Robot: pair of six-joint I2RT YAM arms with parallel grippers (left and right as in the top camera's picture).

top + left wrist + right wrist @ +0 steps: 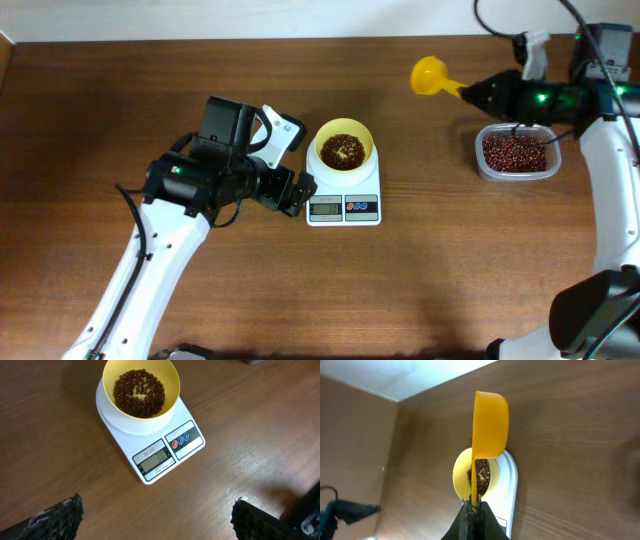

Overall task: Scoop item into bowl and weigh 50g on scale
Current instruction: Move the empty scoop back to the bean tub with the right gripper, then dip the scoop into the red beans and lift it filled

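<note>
The pale yellow bowl (343, 146) stands on the white scale (343, 208) at the table's middle and holds a layer of reddish-brown beans (342, 151). In the left wrist view the bowl (141, 390) and scale (170, 452) show too, and the display is lit. My left gripper (300, 192) is open and empty just left of the scale, its fingers (157, 517) wide apart. My right gripper (478, 92) is shut on the handle of a yellow scoop (430, 75), held in the air at the far right. The scoop (490, 422) is seen edge-on.
A clear plastic container (517, 153) full of beans sits at the right, under my right arm. The table's back edge and a pale wall run along the top.
</note>
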